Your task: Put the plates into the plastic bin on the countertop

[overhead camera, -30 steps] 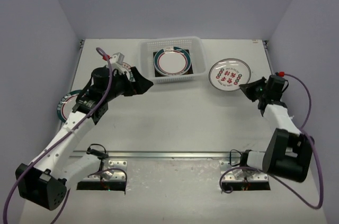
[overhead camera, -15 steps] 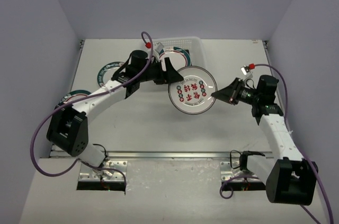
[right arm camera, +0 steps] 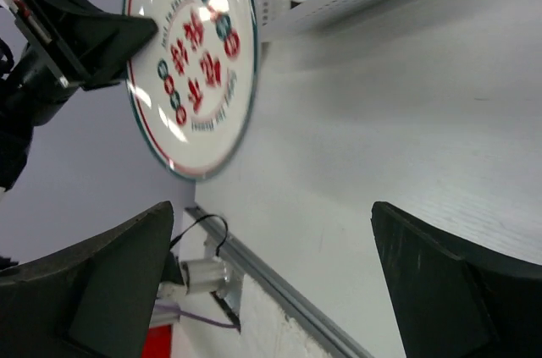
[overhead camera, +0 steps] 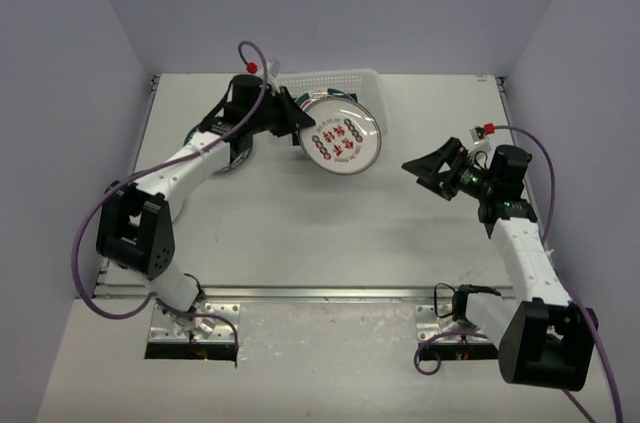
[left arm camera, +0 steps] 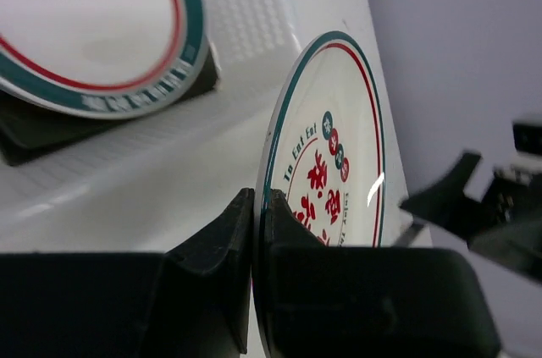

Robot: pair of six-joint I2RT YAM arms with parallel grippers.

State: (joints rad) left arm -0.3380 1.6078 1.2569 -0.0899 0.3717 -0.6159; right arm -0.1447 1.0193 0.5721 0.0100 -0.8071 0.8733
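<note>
The off-white countertop (overhead camera: 330, 233) is enclosed by plain lavender walls (overhead camera: 330, 3) left, far and right; a metal rail (overhead camera: 320, 292) is fixed across its near side.

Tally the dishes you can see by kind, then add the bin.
Round plates: 3 (held plate in the left gripper; binned plate; plate partly under the left arm)
Dark dishes: 1 (dark dish under the binned plate)
Bins: 1 (bin)
Total: 5; the left arm may hide more.
</note>
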